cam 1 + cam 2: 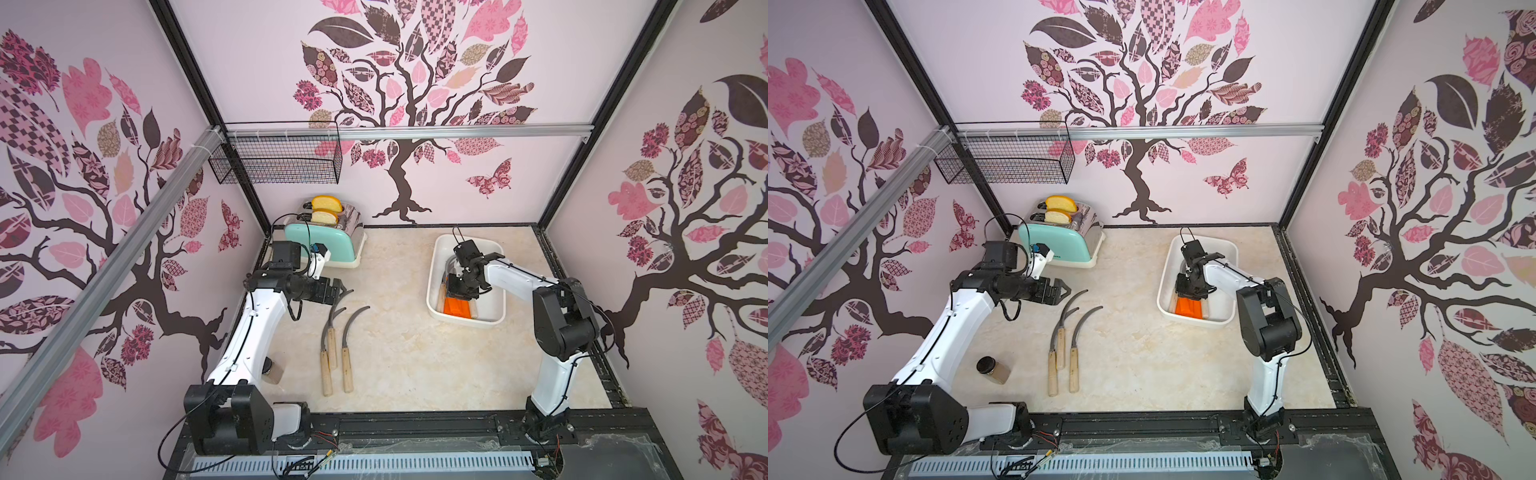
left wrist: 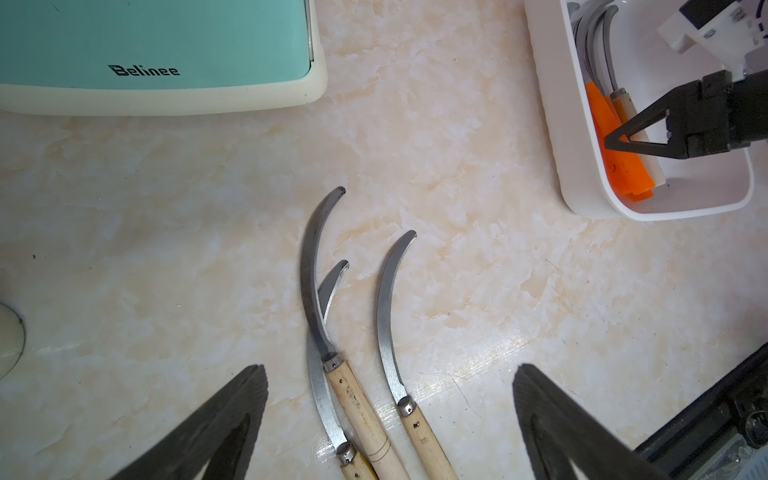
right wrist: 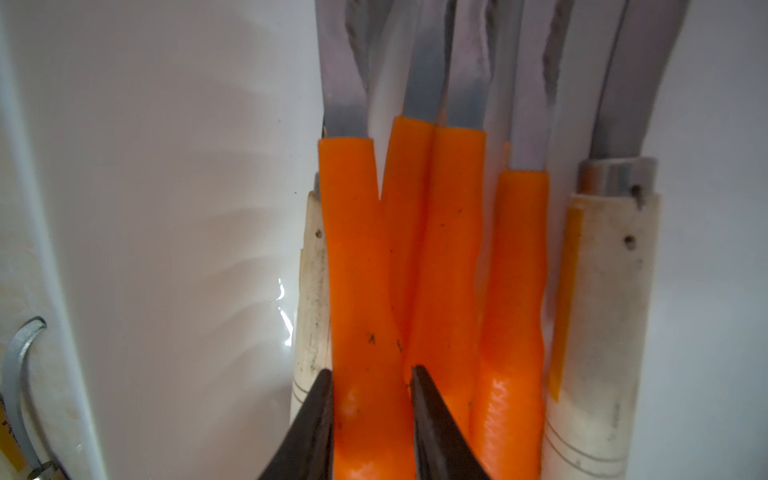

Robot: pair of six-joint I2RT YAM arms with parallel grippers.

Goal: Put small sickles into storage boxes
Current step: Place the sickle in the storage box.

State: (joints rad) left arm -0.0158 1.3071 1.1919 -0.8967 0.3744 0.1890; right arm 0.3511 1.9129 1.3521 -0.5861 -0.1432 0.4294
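Three small sickles point(image 1: 347, 370) point(image 1: 1074, 370) with pale wooden handles lie side by side on the marble table, two of them overlapping point(image 2: 361, 399). My left gripper point(image 1: 340, 289) point(image 1: 1065, 291) point(image 2: 390, 370) hangs open above them, near their blades, holding nothing. The white storage box point(image 1: 492, 303) point(image 1: 1221, 307) point(image 2: 557, 124) stands at the right. It holds several orange-handled sickles flanked by two wooden-handled ones. My right gripper point(image 1: 456, 298) point(image 1: 1188, 297) point(image 3: 372, 374) reaches down into the box, shut on the handle of one orange sickle point(image 3: 361, 270).
A mint toaster point(image 1: 328, 237) with two bread slices stands at the back left, just behind my left wrist. A black wire basket point(image 1: 278, 162) hangs on the wall rail above it. A small dark-lidded jar point(image 1: 994, 370) sits beside my left arm.
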